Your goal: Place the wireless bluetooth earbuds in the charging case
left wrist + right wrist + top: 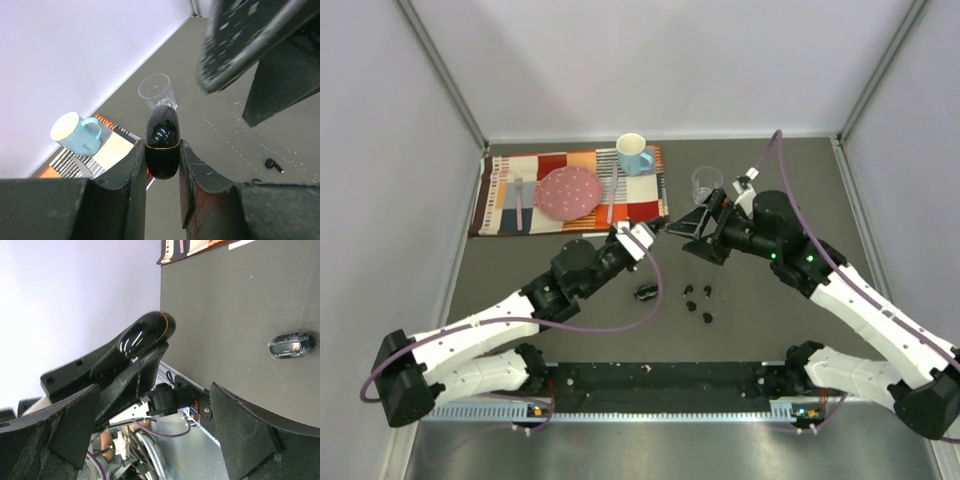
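Holding case in left gripper, right gripper open beside it

Left gripper (161, 146): fingers (131, 172) pinched on the lower half of a glossy black oval case (161, 129). The case stands end-up between them, lid shut along a thin gold seam, and is raised off the bench around mid-bench.

Right gripper (154, 390): fingers spread wide and holding nothing. It faces the left gripper from the right. In the top view the two tips are close together; I cannot tell whether they touch. One right finger (250, 40) fills the upper right of the left wrist view, blurred.

Four earbuds (690, 292) lie loose on the bench in a small cluster, nearer the near edge than the grippers and slightly right of centre. None is in either gripper. One bud (274, 165) shows in the left wrist view, lying on the bench to the right of the fingers.

A second case (646, 293) lies on the bench just left of the cluster. Whether it is open or shut I cannot tell.

A clear cup (707, 182) stands toward the far edge, past the grippers. A patterned mat (500, 200) lies at the far left corner with a pink plate (571, 192) on it. A blue mug (635, 153) sits at the mat's far right corner.
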`<act>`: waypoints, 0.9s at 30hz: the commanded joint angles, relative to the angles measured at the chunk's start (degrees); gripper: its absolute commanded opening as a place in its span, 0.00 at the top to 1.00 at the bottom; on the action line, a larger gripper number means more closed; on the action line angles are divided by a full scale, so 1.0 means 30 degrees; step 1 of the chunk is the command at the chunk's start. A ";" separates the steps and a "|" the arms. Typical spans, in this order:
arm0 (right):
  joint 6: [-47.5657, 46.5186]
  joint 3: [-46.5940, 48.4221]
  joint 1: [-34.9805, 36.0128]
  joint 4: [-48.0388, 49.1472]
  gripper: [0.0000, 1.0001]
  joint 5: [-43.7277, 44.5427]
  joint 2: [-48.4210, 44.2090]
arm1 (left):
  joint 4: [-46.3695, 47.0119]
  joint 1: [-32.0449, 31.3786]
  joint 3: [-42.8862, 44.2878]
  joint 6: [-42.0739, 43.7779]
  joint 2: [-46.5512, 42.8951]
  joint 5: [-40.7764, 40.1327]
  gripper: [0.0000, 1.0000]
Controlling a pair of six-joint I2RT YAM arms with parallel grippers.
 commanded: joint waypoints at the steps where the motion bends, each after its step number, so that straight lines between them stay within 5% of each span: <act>1: 0.0927 0.1214 0.0013 0.0573 0.10 0.0157 0.1135 | 0.2055 -0.0778 0.0308 0.2188 0.0403 -0.1632 1.00; 8: 0.0751 0.2503 0.0129 0.0573 0.18 0.0655 0.2719 | 0.2553 -0.1745 0.0104 0.3417 0.0755 -0.2569 1.00; 18: 0.0370 0.2944 0.0217 0.0456 0.54 0.0539 0.3920 | 0.2992 -0.2156 -0.0101 0.4796 0.1136 -0.3625 1.00; 27: 0.0282 0.3266 0.0217 0.0485 0.47 -0.0076 0.4711 | 0.3578 -0.2596 -0.0336 0.5618 0.1341 -0.3890 1.00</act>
